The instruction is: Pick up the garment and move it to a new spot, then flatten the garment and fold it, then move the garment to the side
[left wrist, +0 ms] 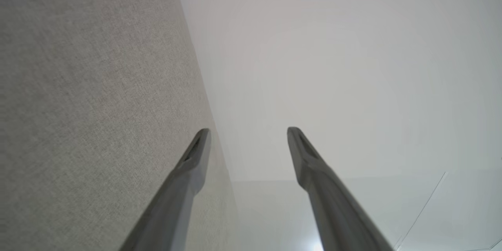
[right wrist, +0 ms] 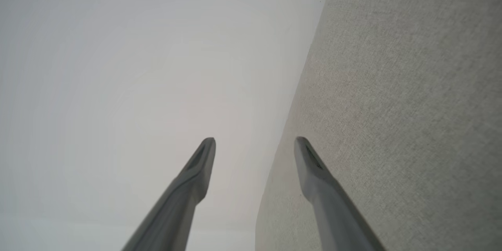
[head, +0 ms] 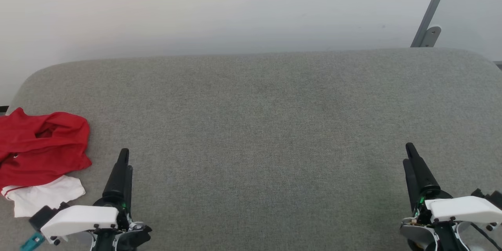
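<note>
While we look down on the grey cloth-covered counter [head: 274,125], the red shirt [head: 39,145] with its white sleeve lies crumpled at the near left end, just beside our left pincer [head: 126,159]. That one and our right pincer [head: 408,153] hover with fingers spread wide, pinching nothing.

Across the middle and lower frame, a broad grey woven-fabric surface [head: 274,125] with rounded far corners. Behind it, along the top, a plain pale wall [head: 196,8], softly and evenly lit. At upper right, a slanted grey metal strut [head: 433,8] with a small bracket [head: 430,35] at its foot.
</note>
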